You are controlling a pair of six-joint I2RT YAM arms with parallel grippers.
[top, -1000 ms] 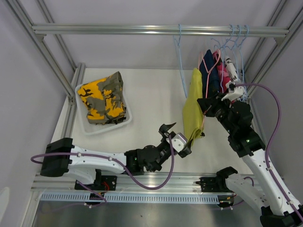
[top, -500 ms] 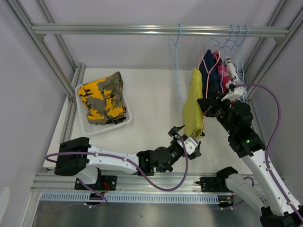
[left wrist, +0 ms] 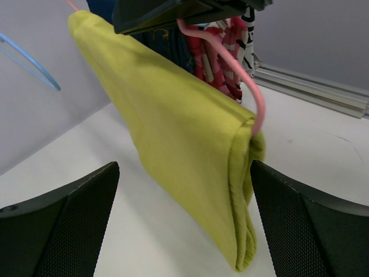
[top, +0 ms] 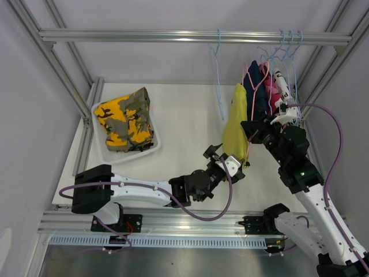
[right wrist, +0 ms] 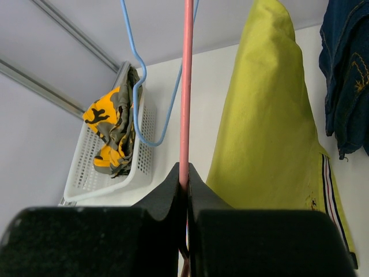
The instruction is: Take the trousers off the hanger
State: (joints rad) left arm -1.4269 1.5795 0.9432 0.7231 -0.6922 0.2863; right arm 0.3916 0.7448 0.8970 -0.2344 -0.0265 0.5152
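Note:
Plain yellow trousers (top: 235, 130) hang folded over a pink hanger (top: 251, 98). My right gripper (top: 249, 128) is shut on that hanger's wire (right wrist: 186, 86), with the yellow cloth (right wrist: 265, 127) just left of it. My left gripper (top: 223, 157) is open, its two fingers either side of the trousers' lower end (left wrist: 190, 150) without touching it. Behind hang navy trousers (top: 255, 86), pink-red patterned ones (top: 268, 86) and white lettered ones (top: 281, 86). The camouflage trousers (top: 124, 118) lie in a white basket (top: 130, 157).
An empty blue hanger (top: 219, 75) hangs from the metal rail (top: 173, 36) left of the yellow trousers. More blue hanger hooks (top: 291, 43) crowd the rail's right end. Frame posts stand at both sides.
My left arm has reached right and forward, bringing its open gripper up to the lower end of the yellow trousers. The empty blue hanger swings a little. The right gripper keeps its hold.

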